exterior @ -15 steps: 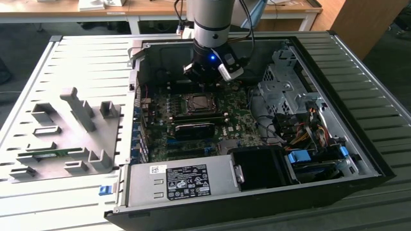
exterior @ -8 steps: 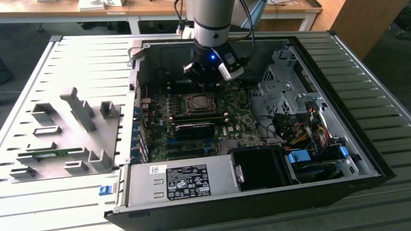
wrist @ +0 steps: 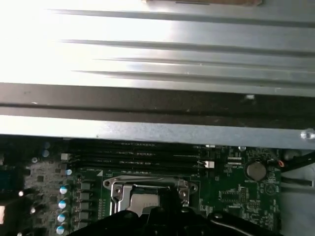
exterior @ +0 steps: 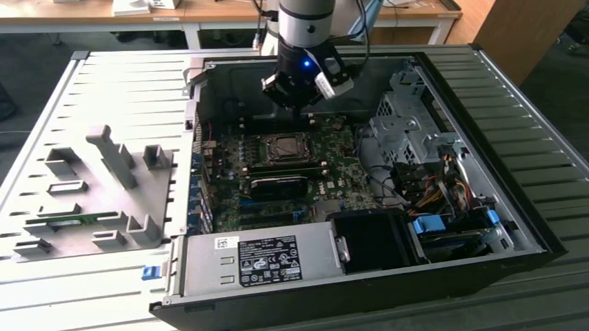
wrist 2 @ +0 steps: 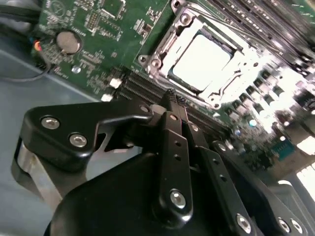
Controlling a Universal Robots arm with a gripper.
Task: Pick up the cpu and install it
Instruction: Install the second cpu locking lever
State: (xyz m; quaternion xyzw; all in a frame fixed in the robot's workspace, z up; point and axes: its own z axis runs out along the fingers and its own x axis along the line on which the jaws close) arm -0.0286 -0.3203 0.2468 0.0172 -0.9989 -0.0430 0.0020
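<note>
Pincer (wrist 2: 172, 98): fingers closed together, holding nothing, poised above the motherboard (exterior: 276, 179); cpu (wrist 2: 202, 61): silver top, seated in its metal-framed socket (wrist 2: 162, 54) below the pincer.

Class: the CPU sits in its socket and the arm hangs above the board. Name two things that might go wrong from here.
1. The cpu lies in the socket with the frame's metal parts close round it; it may not be fully seated.
2. The end effector hangs close over the motherboard; a careless move might strike nearby parts.
</note>
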